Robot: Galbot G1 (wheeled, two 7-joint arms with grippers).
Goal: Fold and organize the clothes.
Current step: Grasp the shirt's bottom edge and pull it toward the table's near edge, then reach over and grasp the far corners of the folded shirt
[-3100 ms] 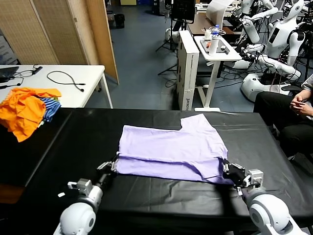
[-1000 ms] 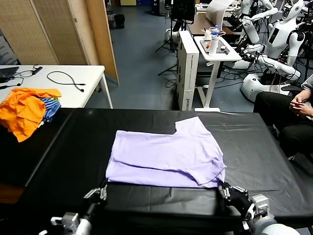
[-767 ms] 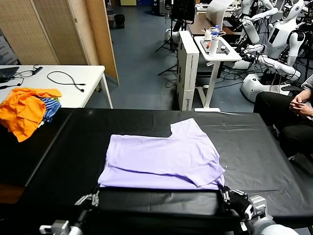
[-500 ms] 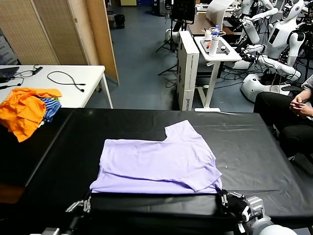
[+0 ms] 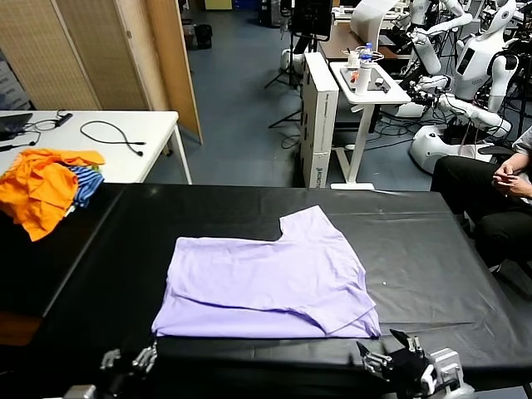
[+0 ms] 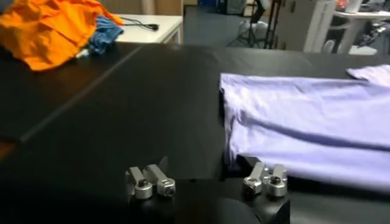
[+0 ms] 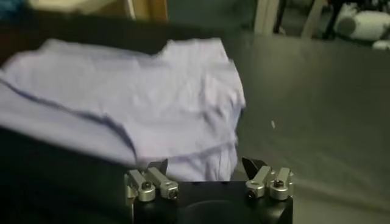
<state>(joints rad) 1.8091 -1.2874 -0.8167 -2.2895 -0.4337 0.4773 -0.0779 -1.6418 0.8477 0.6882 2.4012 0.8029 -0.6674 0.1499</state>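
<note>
- Now I'm sitting between folds: the T-shirt is lying half-folded at the counter's centre, near edge toward me.
- Left gripper at 7 o'clock and right gripper at 5 o'clock are both hanging spread, pinching nothing.
- Next, I'm judging, calls for gripping the far edge.

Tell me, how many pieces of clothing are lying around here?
3 that show: a lavender T-shirt on the black table, plus an orange garment and a blue-striped cloth heaped far left. That heap could hide more.
</note>
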